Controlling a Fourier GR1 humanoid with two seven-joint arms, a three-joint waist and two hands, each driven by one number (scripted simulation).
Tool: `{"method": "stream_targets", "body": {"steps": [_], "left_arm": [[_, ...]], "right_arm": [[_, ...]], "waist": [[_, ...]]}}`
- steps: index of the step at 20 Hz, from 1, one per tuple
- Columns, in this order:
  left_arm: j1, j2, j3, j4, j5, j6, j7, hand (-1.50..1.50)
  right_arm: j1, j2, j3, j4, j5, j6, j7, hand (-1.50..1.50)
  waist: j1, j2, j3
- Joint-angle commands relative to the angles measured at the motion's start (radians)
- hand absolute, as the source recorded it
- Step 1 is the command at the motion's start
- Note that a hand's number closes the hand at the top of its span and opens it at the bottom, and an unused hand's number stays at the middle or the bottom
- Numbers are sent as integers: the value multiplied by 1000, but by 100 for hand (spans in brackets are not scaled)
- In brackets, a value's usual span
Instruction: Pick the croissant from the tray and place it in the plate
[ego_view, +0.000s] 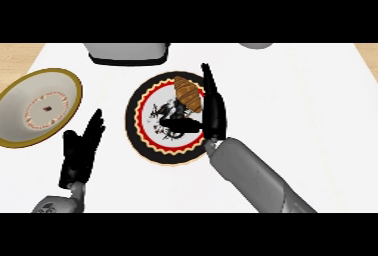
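The brown croissant (187, 93) lies on the upper right part of the round tray (145, 131), which has a black, red and yellow rim and a white middle with a black drawing. My right hand (212, 107) reaches over the tray's right side, its straight fingers lying along the croissant's right edge and its thumb stretched left over the tray's middle below the croissant. The hand is open. The cream plate (16, 115) with a gold rim lies at the far left. My left hand (80, 150) rests open, fingers up, between plate and tray.
A grey box-like object (127, 52) stands at the back edge above the tray. A grey round object (255, 45) shows at the top right. The white counter top (310, 110) stretches to the right of my right arm; a wooden floor strip (16, 54) shows at the upper left.
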Motion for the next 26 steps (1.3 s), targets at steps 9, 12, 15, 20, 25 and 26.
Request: {"method": "stream_targets", "body": {"steps": [9,12,15,20,25,26], "left_arm": [[5,-15,35,-48,-31,-32,33,0],[26,-45,28,17,-39,-48,-23,0],[38,-30,49,-65,-46,-44,42,0],[58,-44,53,-113,-57,-46,72,0],[22,-58,93,27,-64,-74,-29,0],[11,-31,103,-55,-49,-93,60,0]], "right_arm": [[2,0,64,135,-82,-106,-55,-150],[-8,0,49,144,-15,-85,13,-150],[43,0,44,121,26,-94,22,-150],[137,-33,52,-14,161,-79,145,-150],[162,-39,-65,24,203,-36,95,-150],[192,-11,-91,49,202,-48,14,-150]], "waist": [[2,1,0],[-6,0,0],[-9,-2,0],[-19,-6,-1],[-17,-3,-1],[-15,-3,0]]}}
